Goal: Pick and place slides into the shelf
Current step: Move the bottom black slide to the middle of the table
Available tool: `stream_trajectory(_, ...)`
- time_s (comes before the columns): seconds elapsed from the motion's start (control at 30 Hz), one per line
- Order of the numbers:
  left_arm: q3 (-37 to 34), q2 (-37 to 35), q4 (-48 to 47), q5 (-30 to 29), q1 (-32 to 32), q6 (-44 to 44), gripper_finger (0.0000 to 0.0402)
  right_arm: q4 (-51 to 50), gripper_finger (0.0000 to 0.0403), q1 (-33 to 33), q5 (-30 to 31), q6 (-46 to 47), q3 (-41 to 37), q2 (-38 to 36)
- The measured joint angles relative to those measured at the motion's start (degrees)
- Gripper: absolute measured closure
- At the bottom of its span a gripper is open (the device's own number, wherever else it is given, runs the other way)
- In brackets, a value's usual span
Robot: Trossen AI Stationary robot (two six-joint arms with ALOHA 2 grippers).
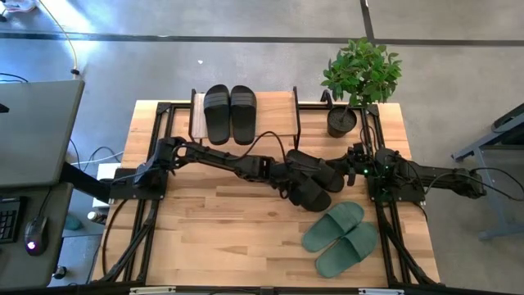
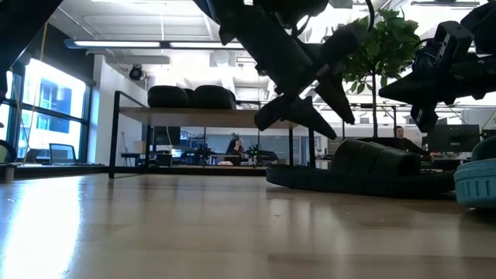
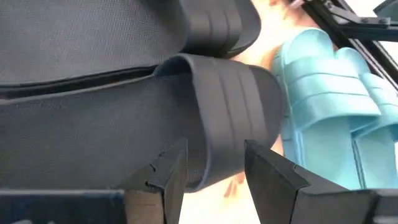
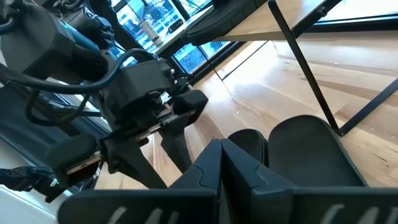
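Note:
Two black slides lie soles down on the plank top of the shelf at the table's far side. Another black pair lies mid-table, and a green pair lies nearer the front right. My left gripper hangs open just above the nearer black slide; its fingers stand to either side of the strap without touching it. In the low view the fingertips are clear of that slide. My right gripper is shut and empty at the table's right side.
A potted plant stands at the far right, beside the shelf. The right half of the shelf's plank is bare. Black frame rails run along the table's left and right sides. Bare wood lies at the front left.

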Motion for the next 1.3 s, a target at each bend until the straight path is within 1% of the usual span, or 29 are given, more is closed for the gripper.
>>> stream_trajectory(0.13, 0.00, 0.05, 0.22, -0.02, 0.04, 0.41, 0.0259, 0.00, 0.0402, 0.00, 0.01, 0.00, 0.00, 0.01)
stream_trajectory(0.2, 0.09, 1.19, 1.43, 0.02, 0.02, 0.42, 0.0259, 0.00, 0.0402, 0.00, 0.00, 0.00, 0.00, -0.01)
stream_trajectory(0.27, -0.11, 1.55, 0.39, 1.19, 0.02, 0.41, 0.0259, 0.00, 0.0402, 0.01, 0.02, -0.01, 0.00, 0.02)
stream_trajectory(0.33, 0.18, 2.42, 2.25, 1.50, 0.02, 0.22, 0.0259, 0.00, 0.0402, 0.02, 0.02, -0.02, 0.00, -0.01)
stream_trajectory(0.43, -0.09, 2.99, 1.67, 3.33, 0.02, -0.11, 0.0259, 0.00, 0.0402, 0.00, 0.02, 0.00, 0.00, 0.01)
stream_trajectory(0.57, 0.02, 2.80, 4.82, 3.91, 0.02, -0.14, 0.0259, 0.00, 0.0402, 0.02, 0.02, -0.02, 0.00, 0.06)
stream_trajectory(0.77, 0.00, 2.99, 6.33, 4.11, 0.80, -0.22, 0.0259, 0.00, 0.0402, 0.02, 0.00, -0.02, 0.00, 0.23)
stream_trajectory(0.83, 0.11, 4.11, 7.17, 4.15, 0.85, -0.34, 0.0259, 0.00, 0.0402, 0.02, 0.00, -0.02, 0.00, 0.23)
stream_trajectory(1.0, 0.22, 4.88, 9.48, 6.16, 0.74, -1.12, 0.0259, 0.00, 0.0402, 0.00, 0.00, -0.02, 0.00, 0.32)
stream_trajectory(1.1, -0.04, 5.42, 8.59, 7.71, 0.72, -1.46, 0.0259, 0.00, 0.0402, 0.00, 0.00, -0.96, 0.00, 0.32)
stream_trajectory(1.3, 0.00, 6.27, 10.12, 9.46, 0.76, -1.79, 0.0259, 0.00, 0.0402, 0.01, 0.01, -1.09, 0.00, 0.34)
